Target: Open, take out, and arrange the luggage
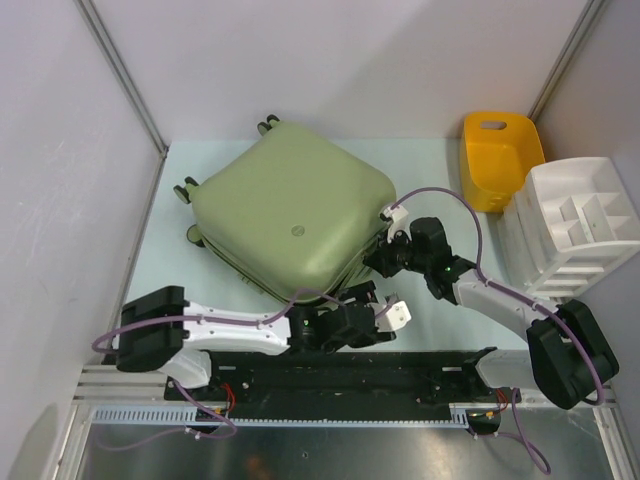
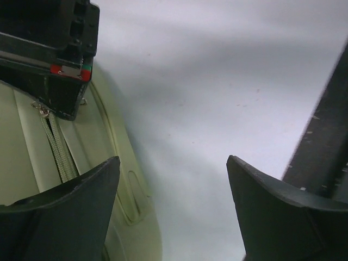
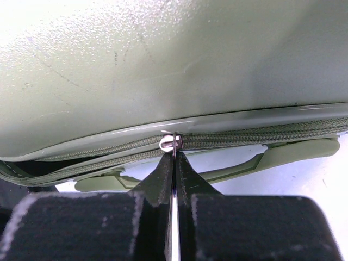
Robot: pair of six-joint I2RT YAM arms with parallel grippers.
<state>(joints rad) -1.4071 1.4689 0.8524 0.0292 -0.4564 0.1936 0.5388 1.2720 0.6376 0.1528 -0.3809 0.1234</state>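
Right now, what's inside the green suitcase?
Only a dark slit shows where the zipper has parted, left of the zipper pull pinched by the right end effector. The suitcase shell covers everything else, so any contents cannot be seen.

The luggage (image 1: 290,220) lies on the bench (image 1: 430,170), left of centre. The tub (image 1: 500,160) stands behind and to its right, with the organizer tray (image 1: 575,225) just before the tub. The right end effector (image 3: 173,157) meets the zipper pull (image 3: 170,143) on the luggage's right edge. The left end effector (image 2: 173,163) sits beside its near corner.
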